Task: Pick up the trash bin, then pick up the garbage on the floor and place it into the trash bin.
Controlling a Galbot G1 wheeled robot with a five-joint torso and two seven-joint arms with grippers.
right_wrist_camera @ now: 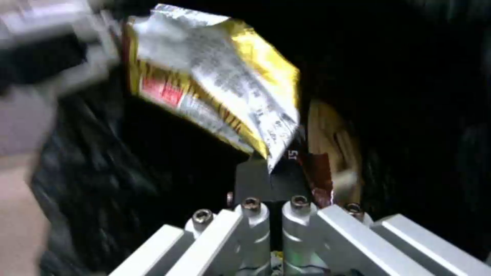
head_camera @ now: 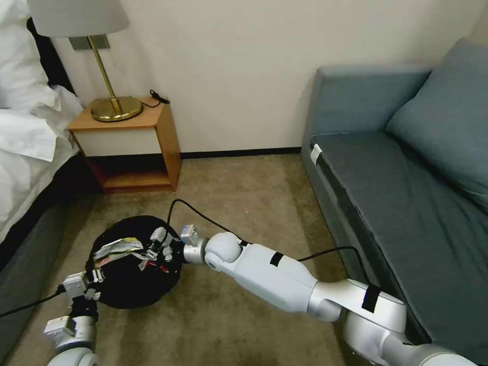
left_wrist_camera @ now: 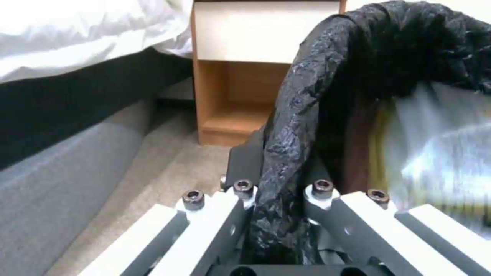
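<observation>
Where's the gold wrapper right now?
In the head view the gold wrapper lies across the trash bin opening, low left on the carpet, pinched by the right gripper, with the nightstand behind.

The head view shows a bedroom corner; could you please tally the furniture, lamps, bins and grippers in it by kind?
Furniture: 3 (bed, nightstand, sofa)
Lamps: 1 (lamp)
Bins: 1 (trash bin)
Grippers: 2 (left gripper clamped on the bin's rim, right gripper over the bin, holding a gold wrapper)
Total: 7
</observation>
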